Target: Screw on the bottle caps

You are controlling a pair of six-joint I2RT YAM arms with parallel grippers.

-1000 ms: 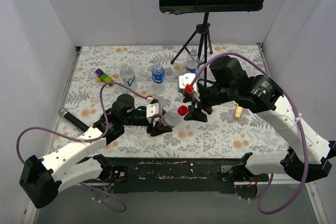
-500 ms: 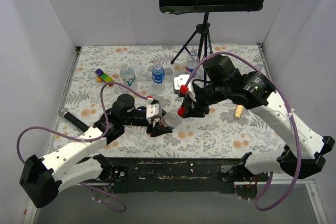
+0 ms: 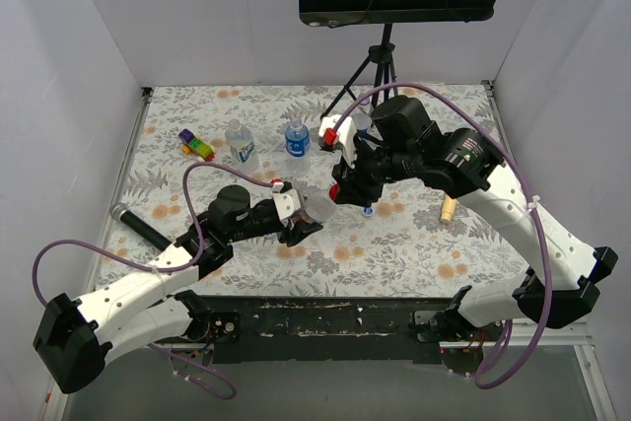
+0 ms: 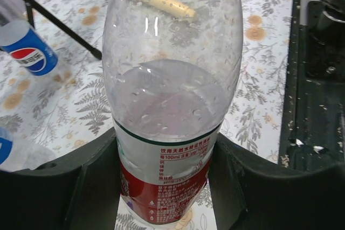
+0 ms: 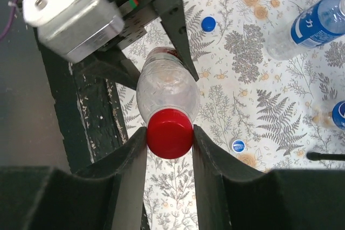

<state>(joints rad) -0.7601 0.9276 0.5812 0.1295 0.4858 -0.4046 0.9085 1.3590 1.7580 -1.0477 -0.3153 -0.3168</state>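
1. Two grippers meet near mid-table. Left gripper (image 4: 167, 197) is clenched around the lower body of a clear plastic bottle with a red label (image 4: 168, 117), with one black finger (image 4: 64, 187) pressed against each side of the label.
2. Bottle is tilted, its neck pointing away from the left arm toward the right one. Droplets cling to its inside wall.
3. Right gripper (image 5: 170, 137) is grasping a red round plastic screw cap (image 5: 170, 132), fingers tight on both flanks. Cap sits at the bottle's mouth; how far it is threaded on, cannot tell.
4. Three clear plastic bottles with blue labels stand toward the far side of the floral table (image 3: 424, 253): one (image 3: 241, 143), a second (image 3: 297, 138), and a third (image 3: 361, 117) partly behind the right arm's cable.
5. Loose on the table are a small blue round cap (image 5: 208, 23) beside the left gripper and a blue-and-white round cap (image 5: 237, 145) near the right gripper's finger.
6. Tan cylindrical stick (image 3: 448, 209) lies to the right of the right gripper. Multicoloured toy block (image 3: 195, 143) lies at far left.
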